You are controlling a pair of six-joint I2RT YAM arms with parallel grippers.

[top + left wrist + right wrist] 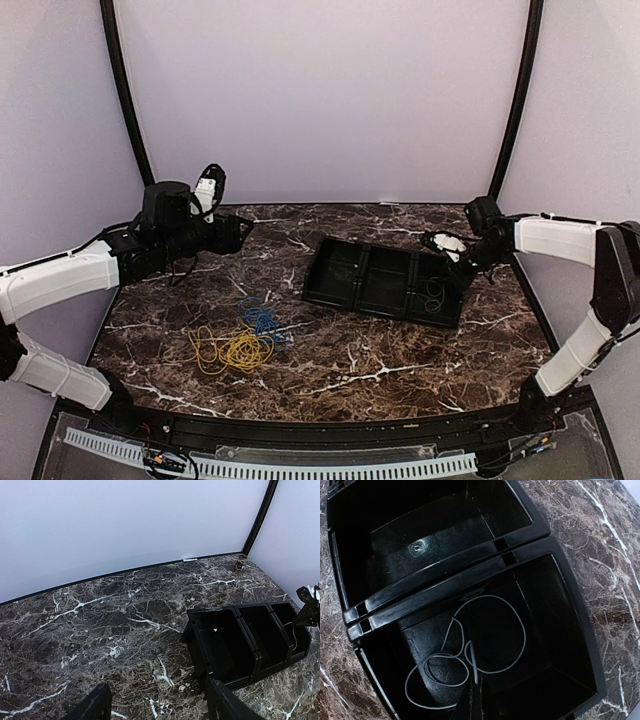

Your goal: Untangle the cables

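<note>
Grey cable (pixel 472 662) hangs from the right gripper into the tray's (pixel 445 587) end compartment.

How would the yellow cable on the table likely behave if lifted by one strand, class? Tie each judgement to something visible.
Probably floppy: the yellow cable lies in loose, uneven loops, so it would likely droop and uncoil. Probably light, since the strand looks very thin. It seems to overlap the blue cable, so lifting may drag that along.

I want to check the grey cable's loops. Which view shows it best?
Right wrist: the grey cable fills the frame, loops clear, inside a tray compartment. Top external shows only a faint trace; left wrist a thin sliver.
</note>
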